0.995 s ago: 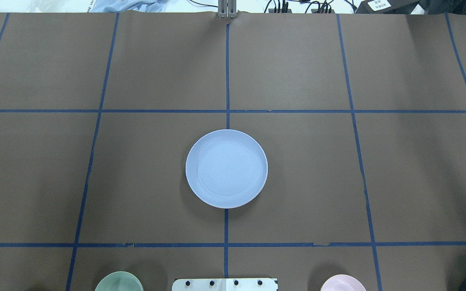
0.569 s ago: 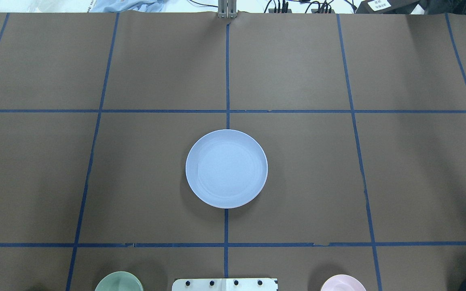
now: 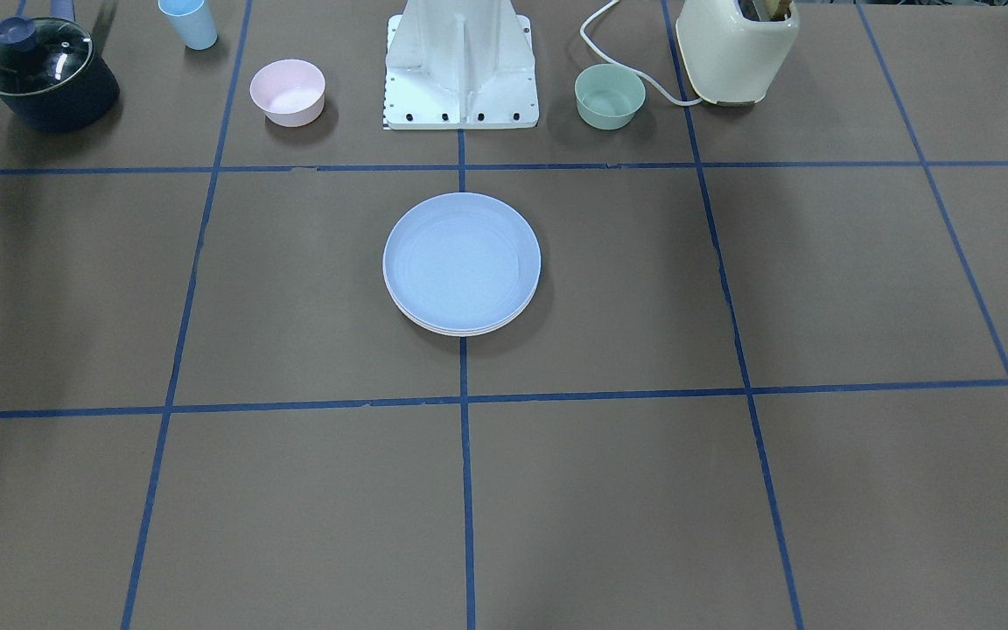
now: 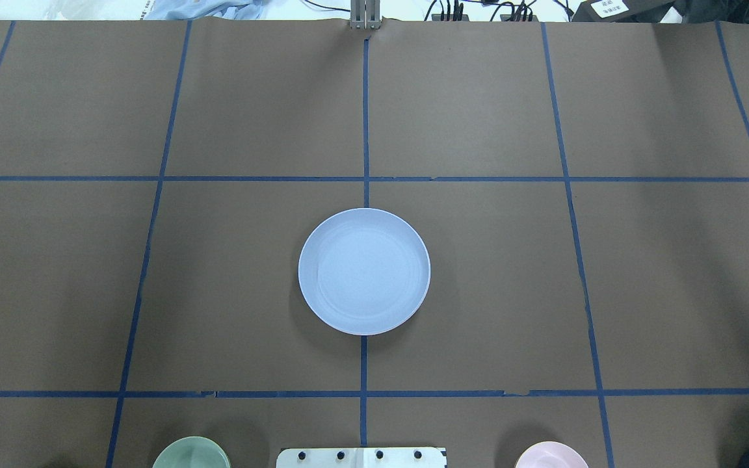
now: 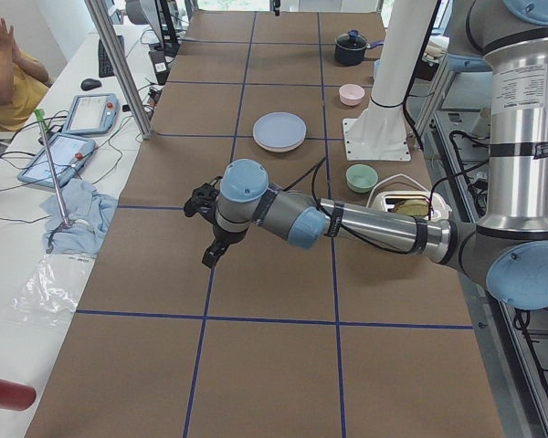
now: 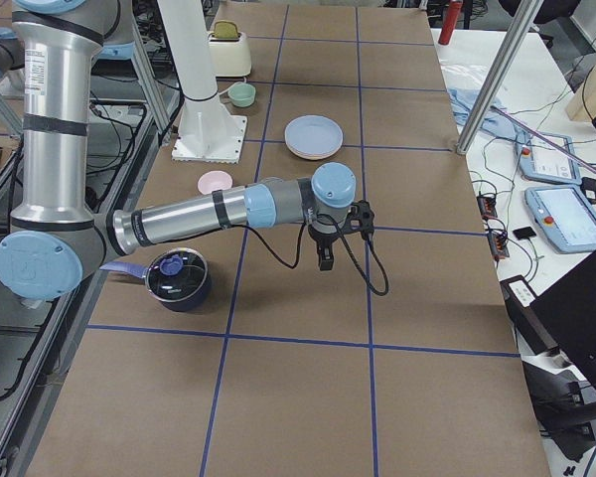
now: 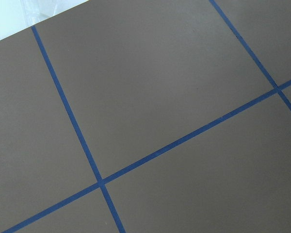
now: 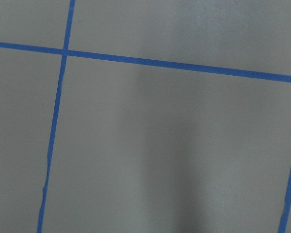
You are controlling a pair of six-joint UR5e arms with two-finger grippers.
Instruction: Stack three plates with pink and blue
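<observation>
A light blue plate [image 4: 364, 271] lies at the table's middle, on top of a stack [image 3: 462, 258]. In the front view, pale rims of plates beneath it [image 3: 462, 332] show at its near edge; their colours are hard to tell apart. My left gripper [image 5: 209, 258] hangs over bare table far from the stack, seen only in the exterior left view. My right gripper [image 6: 325, 262] hangs over bare table on the other side, seen in the exterior right view, with a fingertip also at the top edge of the exterior left view. Both are open. Both wrist views show brown table and blue tape, and the left one also a white surface past the table's edge.
Near the robot base [image 3: 460, 66] stand a small pink bowl [image 3: 287, 90], a small green bowl [image 3: 609, 96], a dark lidded pot [image 3: 45, 74], a blue cup [image 3: 189, 22] and a cream toaster [image 3: 736, 48] with its cord.
</observation>
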